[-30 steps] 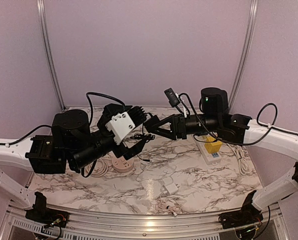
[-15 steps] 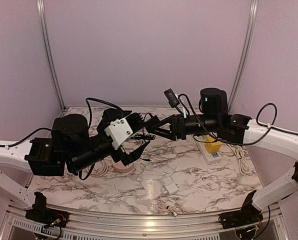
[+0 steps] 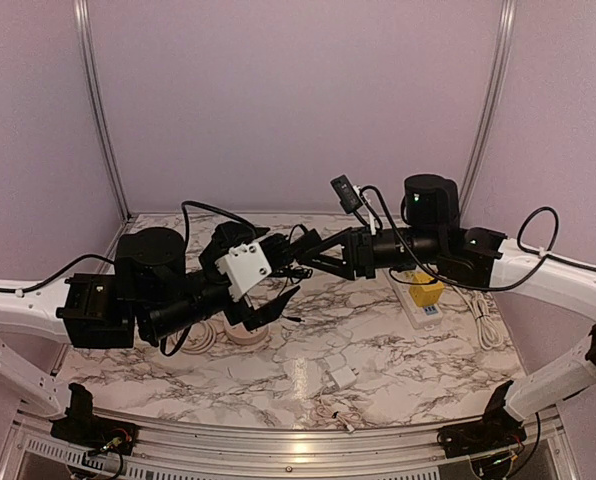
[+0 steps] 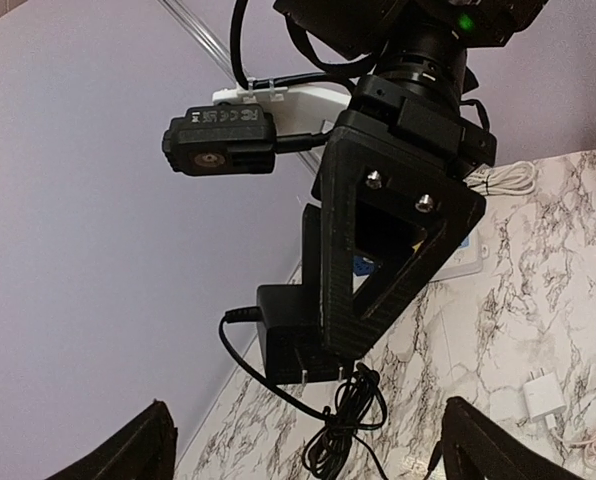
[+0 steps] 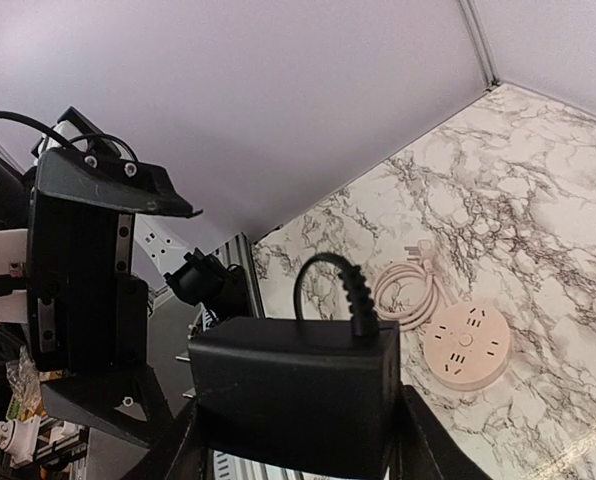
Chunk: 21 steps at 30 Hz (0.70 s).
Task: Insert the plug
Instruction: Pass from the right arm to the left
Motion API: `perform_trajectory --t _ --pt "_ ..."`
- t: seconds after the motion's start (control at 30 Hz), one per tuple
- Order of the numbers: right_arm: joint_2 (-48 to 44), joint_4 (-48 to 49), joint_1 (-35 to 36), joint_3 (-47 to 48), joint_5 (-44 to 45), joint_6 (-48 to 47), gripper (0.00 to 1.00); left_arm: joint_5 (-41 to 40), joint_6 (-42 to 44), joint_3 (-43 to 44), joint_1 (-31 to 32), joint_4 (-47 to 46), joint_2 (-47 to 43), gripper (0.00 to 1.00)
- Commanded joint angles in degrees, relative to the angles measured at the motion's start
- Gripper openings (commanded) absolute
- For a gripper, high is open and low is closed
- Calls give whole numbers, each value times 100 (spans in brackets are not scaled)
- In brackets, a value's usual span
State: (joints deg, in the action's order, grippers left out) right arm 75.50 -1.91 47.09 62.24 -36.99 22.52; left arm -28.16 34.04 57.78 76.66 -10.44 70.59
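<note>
The plug is a black adapter block with a ribbed cable, and my right gripper is shut on it in mid-air. In the left wrist view the plug shows two metal prongs on its underside, with a cable bundle hanging below. From above, my right gripper points left at my left gripper. The left gripper's wide-set jaws are empty and turned toward the plug. The left wrist view shows only its fingers.
On the marble table lie a round pink socket with its coiled cord, a white power strip with a yellow block, a small white charger and loose white cable. Purple walls enclose the table.
My left gripper has dropped a little. The right gripper and plug have barely moved.
</note>
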Motion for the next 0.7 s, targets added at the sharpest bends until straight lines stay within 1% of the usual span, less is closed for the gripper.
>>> perform_trajectory --t 0.0,0.1,0.23,0.37,0.53,0.67 --pt "-176 78 37 111 -99 55 40 171 181 276 -140 239 287 92" --pt "-172 94 43 89 -122 98 40 157 232 392 -204 208 449 90" --pt "-204 131 45 41 -124 125 40 186 269 539 -295 118 634 85" --pt "-220 136 41 -24 -133 142 40 230 338 640 -301 20 757 84" --pt "-234 138 38 -75 -142 147 40 259 425 768 -310 32 931 79" --pt "-238 138 39 -102 -156 156 40 283 470 828 -318 29 1054 70"
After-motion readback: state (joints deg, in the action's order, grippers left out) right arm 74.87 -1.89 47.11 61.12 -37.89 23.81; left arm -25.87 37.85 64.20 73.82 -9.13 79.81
